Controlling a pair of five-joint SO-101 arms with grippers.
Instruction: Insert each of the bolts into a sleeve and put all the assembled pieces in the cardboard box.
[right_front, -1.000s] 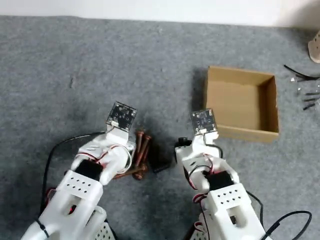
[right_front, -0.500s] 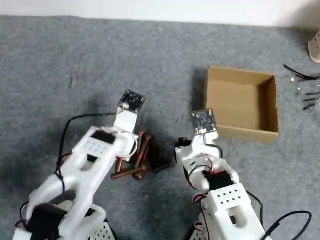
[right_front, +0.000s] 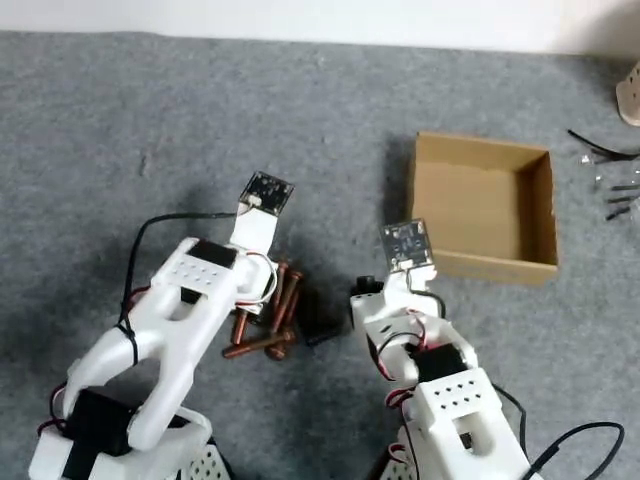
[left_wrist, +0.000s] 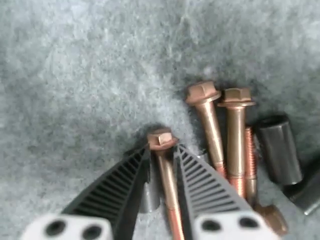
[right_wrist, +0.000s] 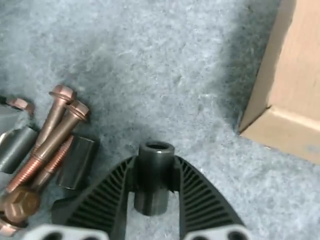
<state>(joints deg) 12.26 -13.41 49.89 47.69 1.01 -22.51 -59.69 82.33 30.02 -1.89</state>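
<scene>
As the left claw (left_wrist: 162, 149) straddles a hard, likely slippery bolt (left_wrist: 168, 186) under its head, the right claw (right_wrist: 154, 160) clasps a sleeve (right_wrist: 155, 177).

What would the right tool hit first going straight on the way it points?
Probably just bare grey carpet. The right tool, shut on the dark cylindrical sleeve, aims past the brown cardboard box, whose corner lies off to one side; depth is unclear.

No readable text, numbers or labels are showing anywhere. The cardboard box (right_front: 480, 205) is showing plain brown walls, and the bolts (left_wrist: 210, 125) are showing no legible head marks. Any print on the wrist circuit boards (right_front: 268, 192) is coming out too small to read.
</scene>
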